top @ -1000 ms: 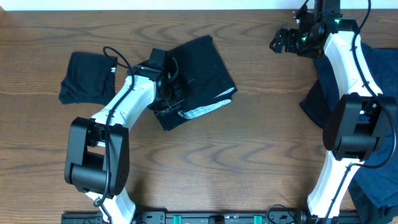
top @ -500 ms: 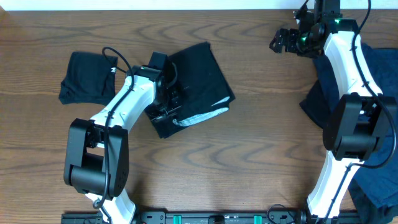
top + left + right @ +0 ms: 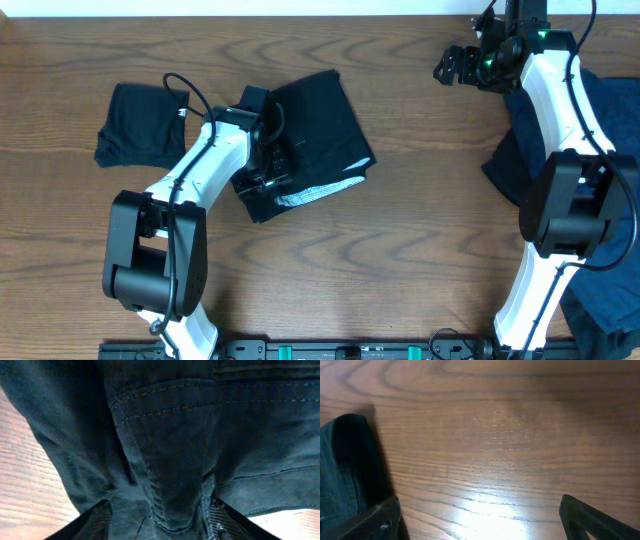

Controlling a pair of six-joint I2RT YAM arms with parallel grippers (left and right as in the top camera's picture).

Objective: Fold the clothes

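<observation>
Looking soft and limp, the black stitched cloth garment [image 3: 325, 125] wants pinching at its thick seam; left gripper [image 3: 160, 516] and right gripper [image 3: 480, 517] stand spread.

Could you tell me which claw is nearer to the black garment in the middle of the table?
Left. The left claw is down on the black garment; the right claw hangs far off over the table, back right.
</observation>
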